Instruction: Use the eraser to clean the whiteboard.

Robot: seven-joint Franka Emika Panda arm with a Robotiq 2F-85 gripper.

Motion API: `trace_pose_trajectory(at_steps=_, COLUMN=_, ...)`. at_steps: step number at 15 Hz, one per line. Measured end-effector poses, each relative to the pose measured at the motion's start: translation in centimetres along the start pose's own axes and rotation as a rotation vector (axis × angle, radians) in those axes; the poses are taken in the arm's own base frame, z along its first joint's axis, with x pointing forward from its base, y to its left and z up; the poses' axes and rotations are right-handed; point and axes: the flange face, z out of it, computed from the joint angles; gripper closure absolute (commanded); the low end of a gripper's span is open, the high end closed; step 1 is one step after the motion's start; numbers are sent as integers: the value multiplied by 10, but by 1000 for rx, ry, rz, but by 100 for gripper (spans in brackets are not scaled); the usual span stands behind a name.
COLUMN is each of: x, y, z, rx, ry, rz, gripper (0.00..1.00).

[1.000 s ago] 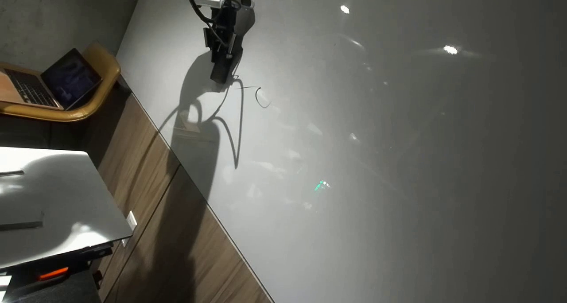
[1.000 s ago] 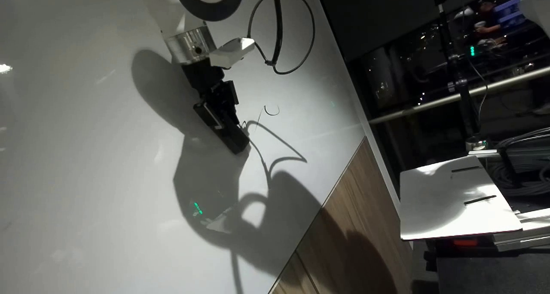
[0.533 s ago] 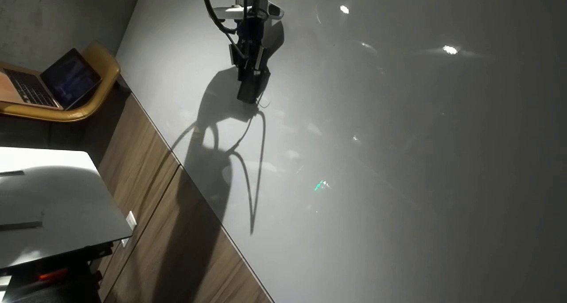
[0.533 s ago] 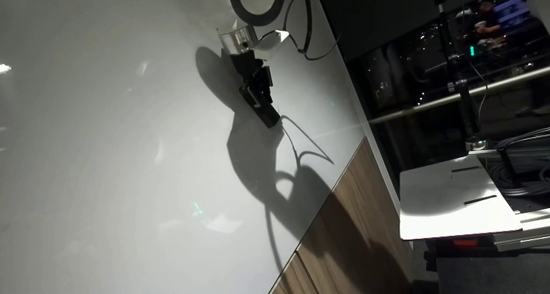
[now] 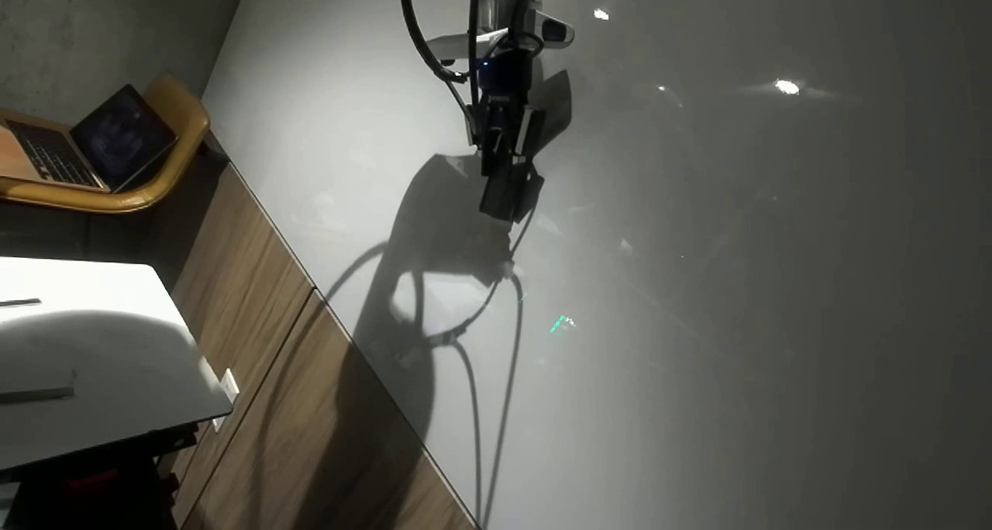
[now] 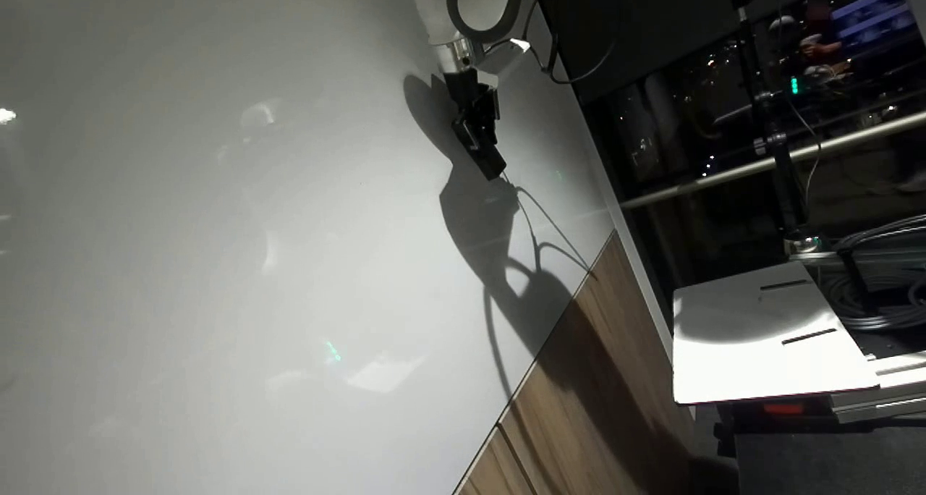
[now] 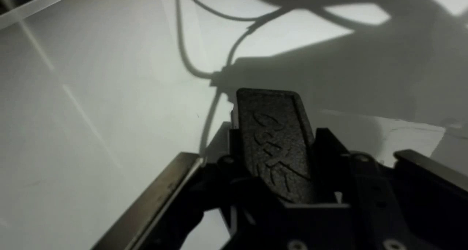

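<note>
The whiteboard (image 5: 736,321) is a large glossy grey-white surface with light reflections in both exterior views (image 6: 217,263). It fills the background in the wrist view (image 7: 91,133), with a few faint marks. My gripper (image 7: 278,140) is shut on the eraser (image 7: 270,122), a dark block with engraved lines. The eraser sticks out beyond the fingers in both exterior views (image 5: 502,198) (image 6: 492,165). Its shadow lies apart from its tip, so the eraser appears off the board. The eraser's side facing the board is hidden.
A laptop (image 5: 124,139) sits on a yellow chair (image 5: 190,123) beside the board. A small white tabletop (image 5: 101,344) also shows in an exterior view (image 6: 767,365). Wood panelling (image 5: 256,297) borders the board's lower edge. A dark stand (image 6: 774,144) stands beyond the board. Cables (image 5: 415,26) hang from the arm.
The gripper with the eraser has moved rightward in both exterior views. The eraser's shadow has separated further from it. A thin dark curved line seen earlier on the board no longer shows.
</note>
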Motion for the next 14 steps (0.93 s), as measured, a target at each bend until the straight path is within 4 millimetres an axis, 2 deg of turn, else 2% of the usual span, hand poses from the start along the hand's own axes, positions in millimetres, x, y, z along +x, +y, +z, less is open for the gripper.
trace_pose_trajectory(at_steps=2, x=-4, y=-4, z=2, rx=9, ry=11, rz=5, gripper=73)
trace_pose_trajectory(at_steps=5, x=-11, y=-28, z=6, rx=33, ry=24, rz=-3, gripper=73)
trace_pose_trajectory(at_steps=10, x=-18, y=-99, z=-4, rx=73, ry=35, rz=-90, gripper=73)
trace_pose_trajectory(at_steps=14, x=-18, y=-155, z=-24, rx=80, ry=40, rz=-184, gripper=73)
